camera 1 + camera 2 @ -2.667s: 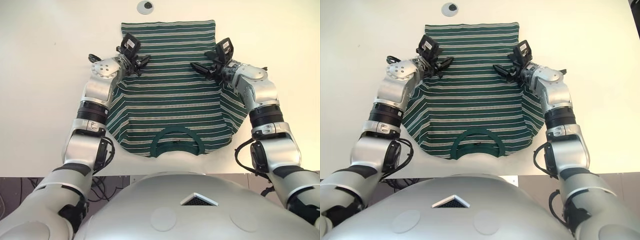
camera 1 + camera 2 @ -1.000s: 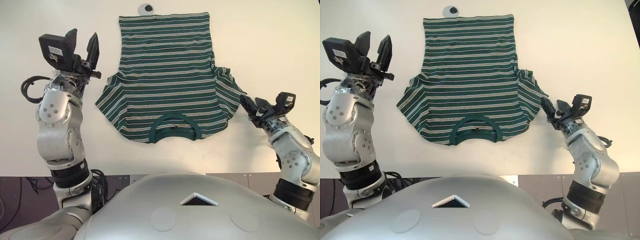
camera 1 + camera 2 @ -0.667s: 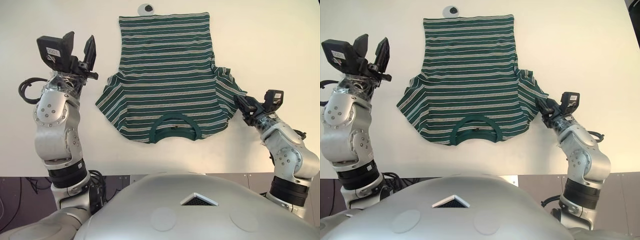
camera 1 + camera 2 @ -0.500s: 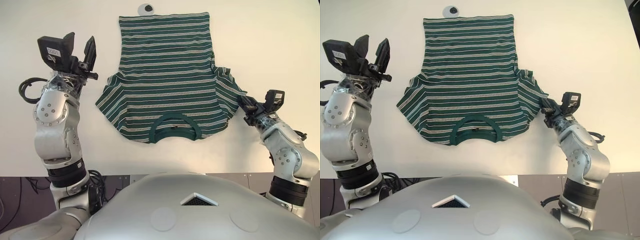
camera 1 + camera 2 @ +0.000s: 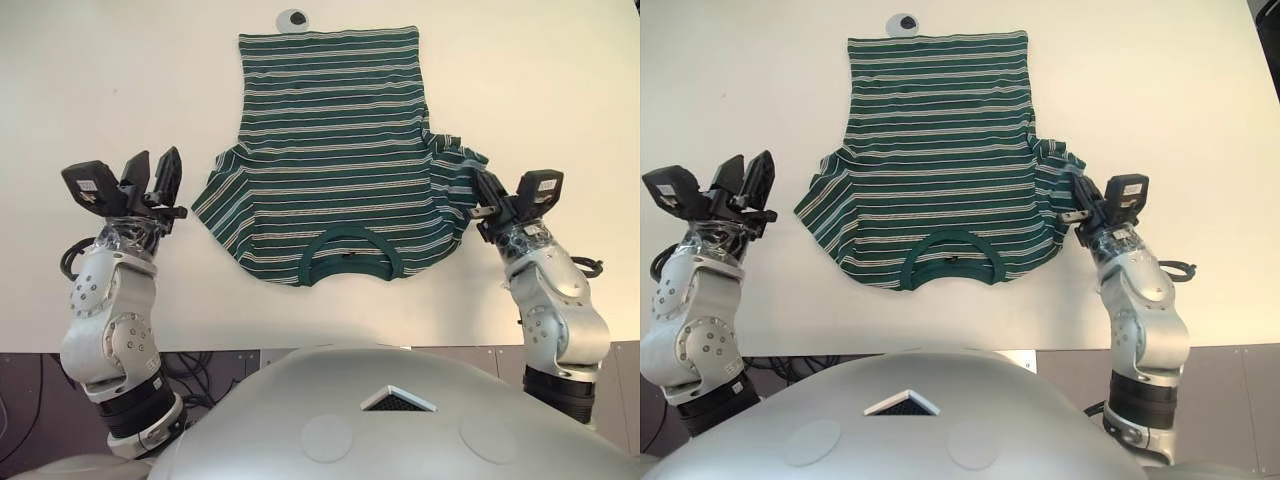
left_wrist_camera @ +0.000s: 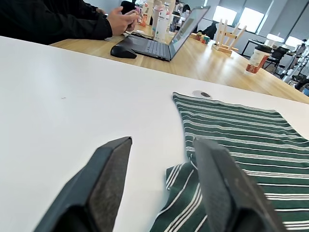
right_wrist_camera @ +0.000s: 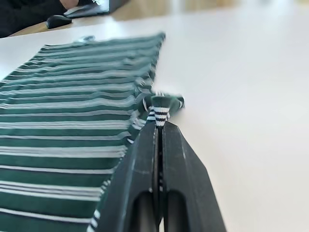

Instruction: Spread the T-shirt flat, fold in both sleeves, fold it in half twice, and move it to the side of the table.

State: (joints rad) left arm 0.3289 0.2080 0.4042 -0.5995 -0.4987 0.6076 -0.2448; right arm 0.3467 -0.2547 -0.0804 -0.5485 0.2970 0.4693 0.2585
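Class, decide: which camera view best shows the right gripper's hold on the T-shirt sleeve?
The right wrist view: the right gripper is shut on a bunched fold of the sleeve. The eye views show it from above at the sleeve's edge, the pinch too small to judge.

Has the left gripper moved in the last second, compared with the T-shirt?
Yes. The left gripper has come nearer to the robot, from level with the middle of the T-shirt to beside its left sleeve, open.

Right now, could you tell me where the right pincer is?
In the left eye view, the right pincer is on the robot's right, shut on the sleeve edge of the T-shirt.
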